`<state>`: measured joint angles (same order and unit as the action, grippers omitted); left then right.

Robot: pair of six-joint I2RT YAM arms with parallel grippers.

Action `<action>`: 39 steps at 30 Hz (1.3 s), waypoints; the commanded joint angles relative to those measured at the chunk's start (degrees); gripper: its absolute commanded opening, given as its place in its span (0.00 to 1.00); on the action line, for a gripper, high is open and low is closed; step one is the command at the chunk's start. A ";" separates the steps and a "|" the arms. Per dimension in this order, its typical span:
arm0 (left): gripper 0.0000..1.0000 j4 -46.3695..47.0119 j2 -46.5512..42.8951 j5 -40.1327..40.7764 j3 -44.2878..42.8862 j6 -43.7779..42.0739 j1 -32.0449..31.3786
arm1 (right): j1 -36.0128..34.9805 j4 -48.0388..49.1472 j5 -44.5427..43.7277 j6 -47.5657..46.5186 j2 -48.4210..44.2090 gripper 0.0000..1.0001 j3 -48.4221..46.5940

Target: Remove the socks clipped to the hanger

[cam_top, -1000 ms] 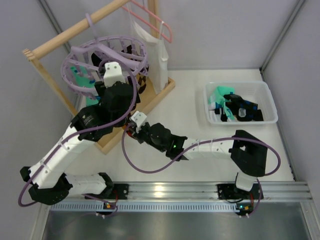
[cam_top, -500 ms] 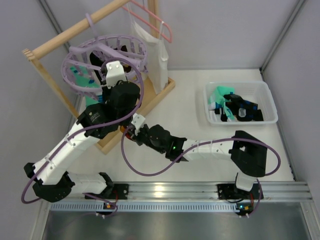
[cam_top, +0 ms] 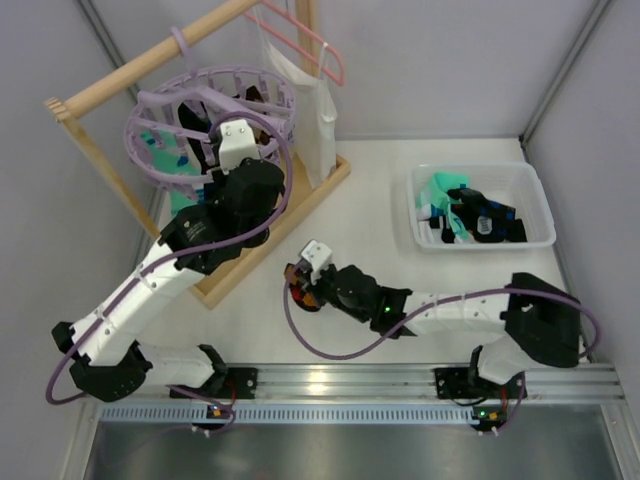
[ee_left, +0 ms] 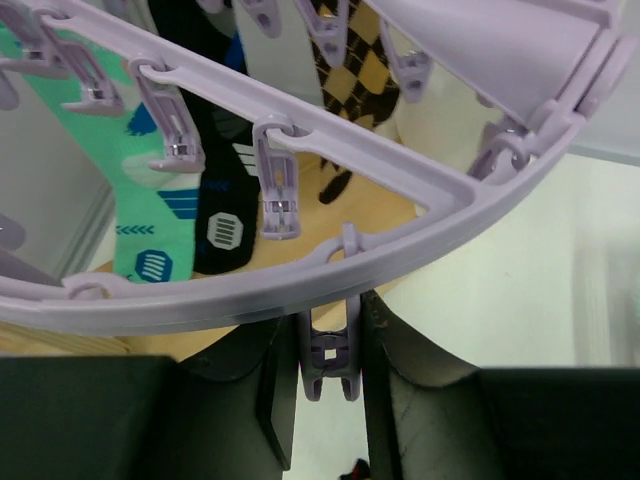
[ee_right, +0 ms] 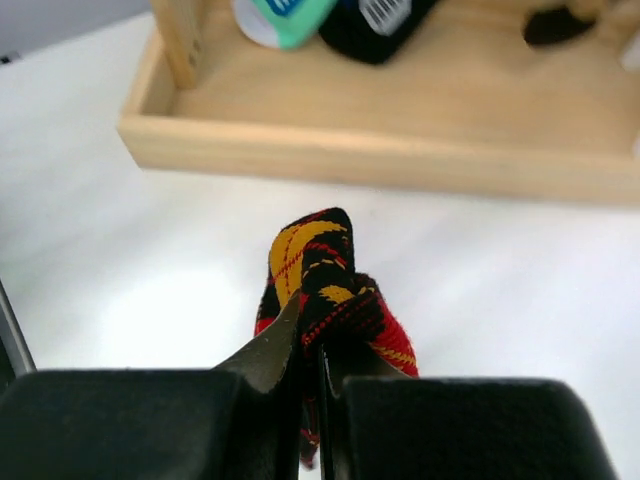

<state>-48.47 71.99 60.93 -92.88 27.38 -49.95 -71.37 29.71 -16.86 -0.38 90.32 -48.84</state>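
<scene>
The round lavender hanger (cam_top: 150, 105) hangs from the wooden rail. My left gripper (ee_left: 328, 345) reaches up to its ring (ee_left: 300, 290), and the fingers press both sides of one empty lavender clip (ee_left: 330, 360). Still clipped are a mint-green sock (ee_left: 150, 215), a black sock (ee_left: 225, 215) and a brown checked sock (ee_left: 350, 70). My right gripper (ee_right: 318, 340) is shut on a black, red and yellow checked sock (ee_right: 320, 270). It holds that sock (cam_top: 303, 290) low over the white table, in front of the wooden base.
The wooden rail frame's base (cam_top: 270, 230) lies diagonally at the left. A pink coat hanger (cam_top: 310, 40) with a long white cloth (cam_top: 322, 120) hangs at the back. A white bin (cam_top: 530, 190) holding several socks stands at the right.
My left gripper stayed at the ring and closed round the clip. My right arm drew back toward the near right with the checked sock, away from the wooden base.
</scene>
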 commanded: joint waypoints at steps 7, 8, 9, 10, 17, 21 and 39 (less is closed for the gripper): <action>0.86 4.96 -3.16 -27.40 1.21 -0.22 -0.23 | 21.07 -27.04 -7.04 15.84 -31.41 0.00 5.09; 0.90 4.96 -3.60 -29.53 1.82 -0.48 -0.23 | 24.32 -33.60 -6.52 16.29 -32.13 0.00 3.94; 0.94 5.05 -4.13 -31.46 2.17 -0.83 -0.23 | 31.14 -35.76 -5.82 16.12 -32.58 0.00 2.88; 0.98 4.96 -5.61 -33.66 2.70 -1.70 -0.23 | 34.43 -37.52 -4.42 15.85 -32.75 0.00 0.87; 0.98 4.70 -17.57 -47.20 11.39 -5.58 -0.23 | 63.41 -43.07 4.11 14.53 -22.75 0.00 -8.20; 0.98 4.61 -26.95 -51.61 15.97 -7.95 -0.23 | 74.69 -40.00 8.23 16.38 -10.05 0.00 -10.22; 0.98 11.99 -51.15 -23.49 38.04 -8.66 -0.23 | 80.69 -43.24 8.71 16.91 -7.06 0.99 -19.89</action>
<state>-42.26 22.37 31.73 -55.55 18.09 -50.04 9.82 -11.92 -5.34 16.93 92.44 -64.97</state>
